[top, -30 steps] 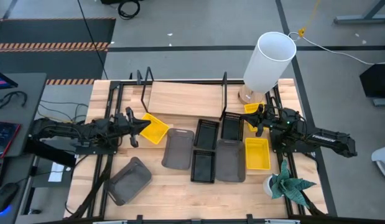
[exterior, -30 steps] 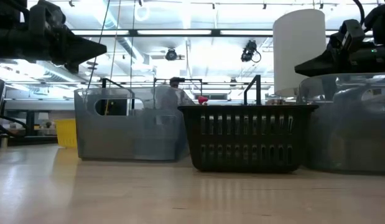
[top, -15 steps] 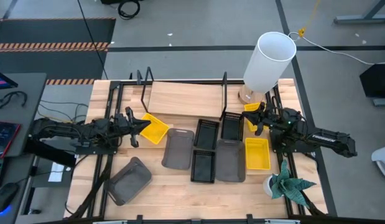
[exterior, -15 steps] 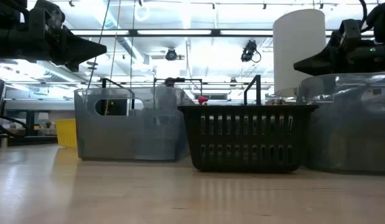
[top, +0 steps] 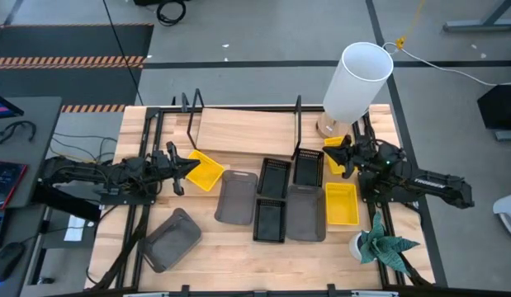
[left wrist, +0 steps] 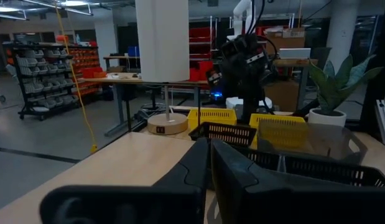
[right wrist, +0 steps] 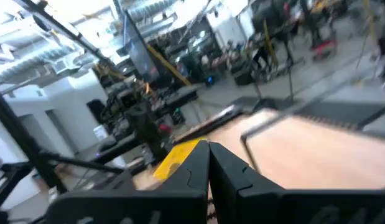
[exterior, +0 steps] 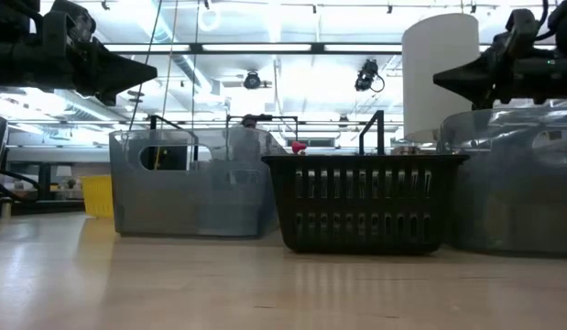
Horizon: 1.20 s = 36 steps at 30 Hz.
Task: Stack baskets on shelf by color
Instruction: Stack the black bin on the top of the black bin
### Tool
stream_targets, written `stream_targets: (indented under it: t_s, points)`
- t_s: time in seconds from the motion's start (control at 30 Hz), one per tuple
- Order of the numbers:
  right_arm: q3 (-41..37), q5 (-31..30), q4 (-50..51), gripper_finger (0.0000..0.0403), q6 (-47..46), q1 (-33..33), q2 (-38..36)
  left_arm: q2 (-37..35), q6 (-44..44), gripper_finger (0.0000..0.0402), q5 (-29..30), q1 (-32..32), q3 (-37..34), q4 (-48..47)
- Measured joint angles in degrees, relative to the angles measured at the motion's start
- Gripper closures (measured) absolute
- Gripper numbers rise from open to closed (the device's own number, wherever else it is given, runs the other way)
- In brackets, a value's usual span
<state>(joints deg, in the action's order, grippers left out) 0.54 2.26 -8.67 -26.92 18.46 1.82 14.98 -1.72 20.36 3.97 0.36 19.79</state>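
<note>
My left gripper (top: 189, 165) is shut and hangs above the table (exterior: 141, 69), its tips over the left edge of a tilted yellow basket (top: 205, 171) that lies on the tabletop before the shelf (top: 247, 129). My right gripper (top: 334, 157) is shut and empty in its wrist view (right wrist: 209, 155) and raised (exterior: 439, 81) over a yellow basket (top: 335, 143) by the shelf's right end. Another yellow basket (top: 341, 203) lies nearer. Between them lie black slotted baskets (top: 274, 177) (top: 308, 167) (top: 269, 221) and dark grey ones (top: 237, 196) (top: 306, 212) (top: 171, 239).
A tall white cylinder (top: 358, 78) on a round wooden base stands at the far right, behind the right gripper. A potted plant (top: 379, 243) sits at the near right corner. Black uprights (top: 191, 111) (top: 298, 111) frame the shelf board. Bare tabletop (top: 238, 264) lies along the near edge.
My right gripper has risen a little, staying shut. The left arm and all baskets have kept still.
</note>
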Motion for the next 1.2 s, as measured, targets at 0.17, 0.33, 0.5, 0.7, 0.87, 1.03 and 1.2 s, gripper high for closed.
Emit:
stream_targets:
  t_s: [0.17,0.33,0.5,0.7,0.87,1.03,1.2]
  points:
    - [0.00,0.27,2.82,0.0393,-2.05,0.00,3.05,0.00,0.00,0.0367,-0.02,0.02,0.00,0.00]
    - [2.27,0.35,2.90,0.0393,-2.23,-0.51,9.86,0.00,0.01,0.0368,0.00,0.01,-0.02,0.00]
    - [7.78,0.35,2.73,0.0393,0.78,-3.15,19.28,0.01,0.02,0.0376,0.00,0.02,-0.02,0.00]
    - [14.39,0.27,2.98,0.0393,3.66,-7.38,31.76,0.02,0.02,0.0371,0.00,0.02,-0.01,0.00]
    - [20.72,-1.88,6.02,0.0393,5.88,-10.48,41.30,0.02,0.02,0.0366,-0.02,0.01,-0.01,0.00]
    - [27.19,-2.75,9.81,0.0379,7.55,-13.82,50.12,0.00,0.02,0.0372,-0.01,0.02,-0.01,0.00]
    - [32.78,-3.18,11.19,0.0361,7.61,-17.17,58.41,0.01,0.02,0.0376,-0.01,0.02,-0.01,0.00]
